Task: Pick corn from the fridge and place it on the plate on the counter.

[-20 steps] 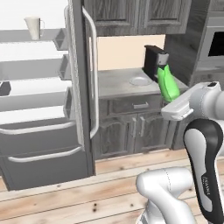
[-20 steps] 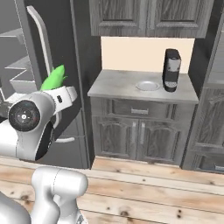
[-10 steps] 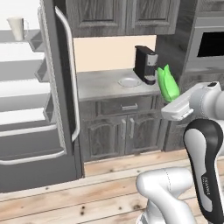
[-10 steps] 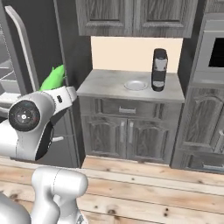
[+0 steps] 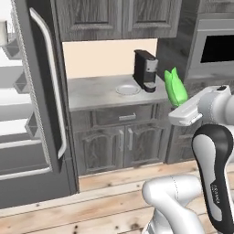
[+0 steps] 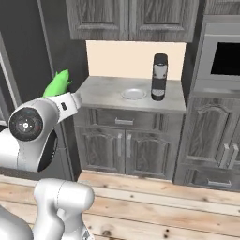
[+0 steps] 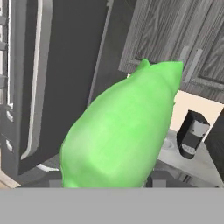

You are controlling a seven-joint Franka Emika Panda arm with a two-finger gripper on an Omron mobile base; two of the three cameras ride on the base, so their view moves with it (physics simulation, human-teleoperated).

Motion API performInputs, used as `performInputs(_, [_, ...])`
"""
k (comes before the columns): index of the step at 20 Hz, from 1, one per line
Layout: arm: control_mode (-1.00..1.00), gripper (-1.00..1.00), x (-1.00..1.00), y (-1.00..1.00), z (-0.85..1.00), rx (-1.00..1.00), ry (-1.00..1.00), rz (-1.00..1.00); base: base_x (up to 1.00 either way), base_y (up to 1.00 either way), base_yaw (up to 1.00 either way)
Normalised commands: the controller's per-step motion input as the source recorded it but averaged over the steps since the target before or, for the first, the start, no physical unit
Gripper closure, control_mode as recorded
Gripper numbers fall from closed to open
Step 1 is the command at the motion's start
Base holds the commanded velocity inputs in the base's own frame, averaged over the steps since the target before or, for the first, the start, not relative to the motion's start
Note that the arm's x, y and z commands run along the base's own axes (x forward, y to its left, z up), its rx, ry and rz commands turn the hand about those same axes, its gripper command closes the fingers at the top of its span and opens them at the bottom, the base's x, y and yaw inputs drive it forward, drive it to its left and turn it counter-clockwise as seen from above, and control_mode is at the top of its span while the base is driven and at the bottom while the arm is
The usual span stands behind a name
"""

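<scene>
Fridge first: the tall grey steel fridge (image 5: 39, 114) with its long curved pale handle is standing at the left of the left base view, its door open and white shelves showing past the edge. Beside it, the light grey marbled stone worktop (image 5: 98, 93) is sitting over dark grey wood-grain cabinets (image 5: 123, 141), with a beige backsplash behind and more dark cabinets above. A built-in oven (image 6: 225, 58) with a black window is occupying the wall to the right of the worktop. The white robot arm (image 5: 215, 151) is rising in the foreground of both base views. A black boxy coffee machine (image 6: 159, 77) is standing upright at the right end of the worktop. Just beside it, to its left, the small round pale grey-white plate (image 6: 133, 94) is lying on the stone with nothing on it. The gripper (image 5: 179, 104) is clamping the bright green, smooth elongated corn (image 7: 120, 135), which is pointing upward out of the hand, up in the air and well apart from the plate
</scene>
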Motion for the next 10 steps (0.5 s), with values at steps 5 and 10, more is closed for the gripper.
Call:
performInputs(5, [1.0, 1.0, 0.0, 0.0, 0.0, 0.0, 0.0, 0.0, 0.45, -0.32, 0.0])
performInputs(10, [1.0, 1.0, 0.0, 0.0, 0.0, 0.0, 0.0, 0.0, 0.5, -0.14, 0.0])
